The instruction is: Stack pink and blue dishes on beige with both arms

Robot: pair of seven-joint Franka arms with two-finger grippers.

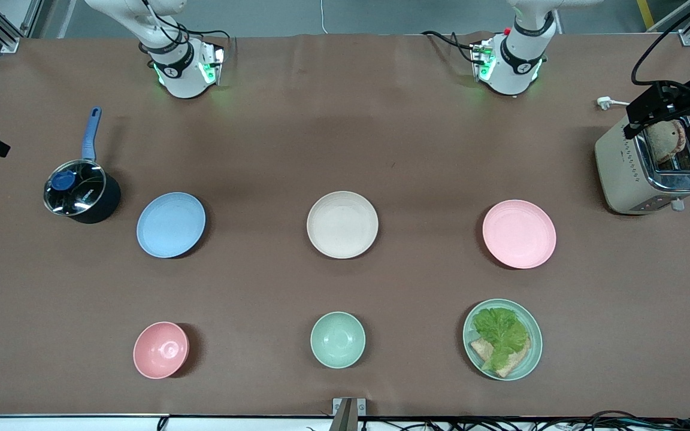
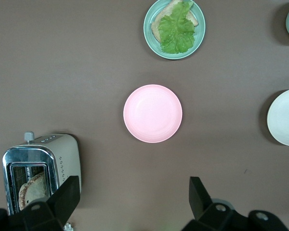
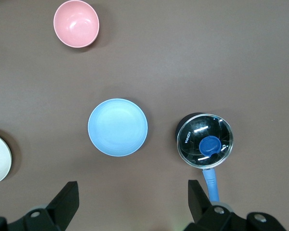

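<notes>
A brown table holds a blue plate, a beige plate and a pink plate in a row, a pink bowl, a green bowl and a green plate of lettuce nearer the front edge, plus a pot and a toaster at its ends.

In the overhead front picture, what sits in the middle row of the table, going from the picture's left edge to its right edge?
Black saucepan with glass lid and blue handle → light blue round plate → cream-beige round plate → pale pink round plate → cream and chrome toaster holding bread.
</notes>
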